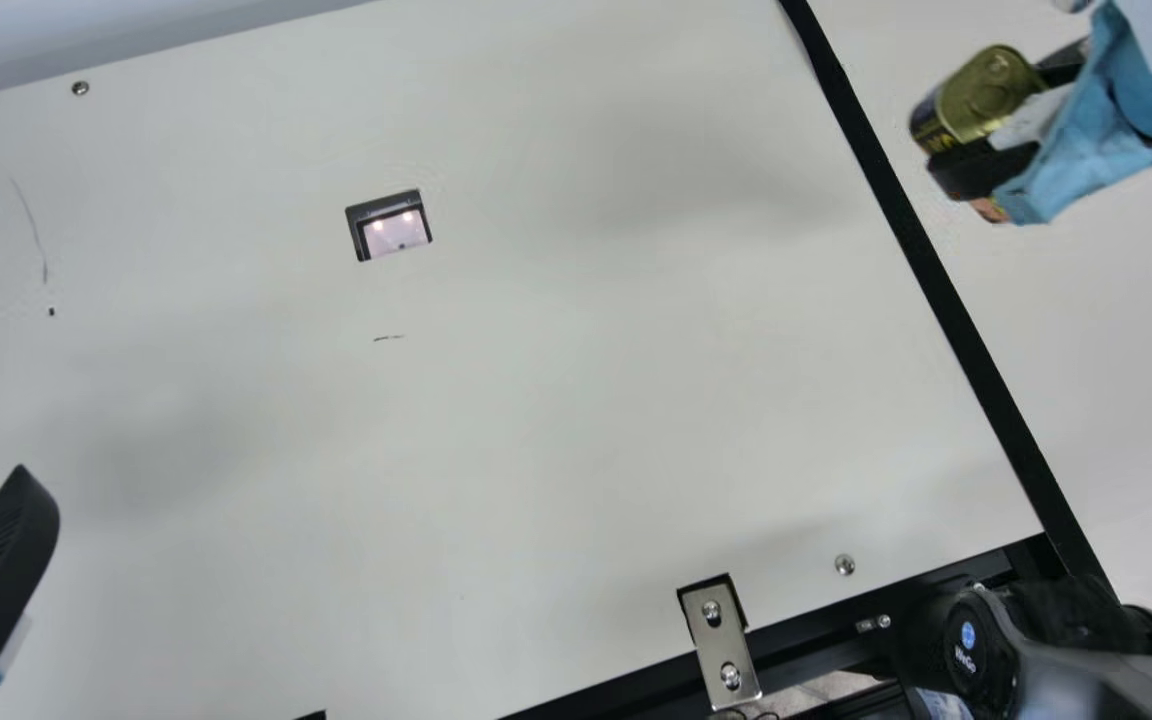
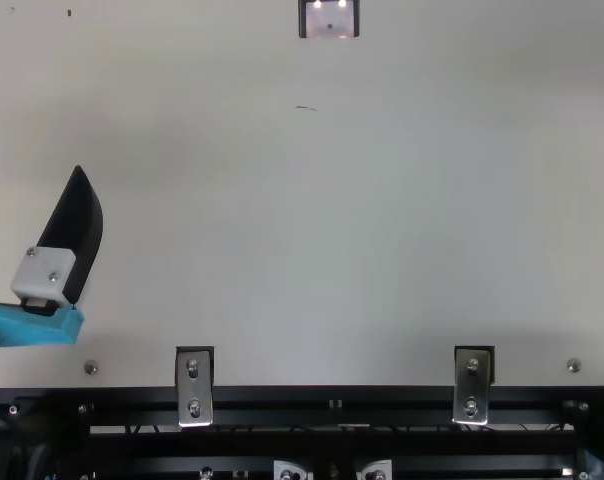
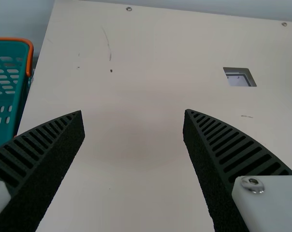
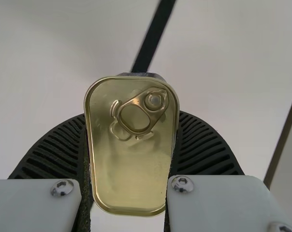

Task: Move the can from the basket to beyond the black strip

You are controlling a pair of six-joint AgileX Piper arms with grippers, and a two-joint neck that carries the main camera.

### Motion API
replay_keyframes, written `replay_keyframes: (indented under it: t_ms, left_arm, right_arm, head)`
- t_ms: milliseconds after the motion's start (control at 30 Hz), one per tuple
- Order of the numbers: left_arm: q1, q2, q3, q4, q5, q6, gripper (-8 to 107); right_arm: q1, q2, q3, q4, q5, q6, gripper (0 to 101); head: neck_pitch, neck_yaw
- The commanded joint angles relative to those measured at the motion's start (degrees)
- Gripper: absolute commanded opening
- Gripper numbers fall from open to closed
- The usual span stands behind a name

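We hold the can (image 1: pixel 986 95) in our right gripper (image 1: pixel 1006 118).
Its two fingers hug the can's sides, and in the main view we see it past the black strip (image 1: pixel 921 245). Our left gripper (image 2: pixel 32 174) is wide apart over the table (image 2: pixel 332 250), and our green basket (image 3: pixel 3 125) is by the table's edge.

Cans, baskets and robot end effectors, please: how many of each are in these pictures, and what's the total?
Can: 1
Basket: 1
Left end effector and right end effector: 2
Total: 4
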Motion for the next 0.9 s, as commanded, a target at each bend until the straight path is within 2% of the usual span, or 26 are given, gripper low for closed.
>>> replay_keyframes:
  t_ms: [0,400,867]
  left_arm:
    - [0.0,0.0,0.0,0.0,0.0,0.0,90]
    - [0.0,0.0,0.0,0.0,0.0,0.0,90]
    - [0.0,0.0,0.0,0.0,0.0,0.0,90]
  right_arm:
    - [-4.79,0.81,0.09,-0.54,-0.09,-2.53,0]
    - [-15.31,6.78,1.25,-2.23,-2.1,-9.12,0]
    - [-19.26,12.1,7.11,-1.98,-8.41,-10.48,0]
  head:
    - [0.0,-1.06]
    - [1.61,-1.98]
    - [2.74,-0.22]
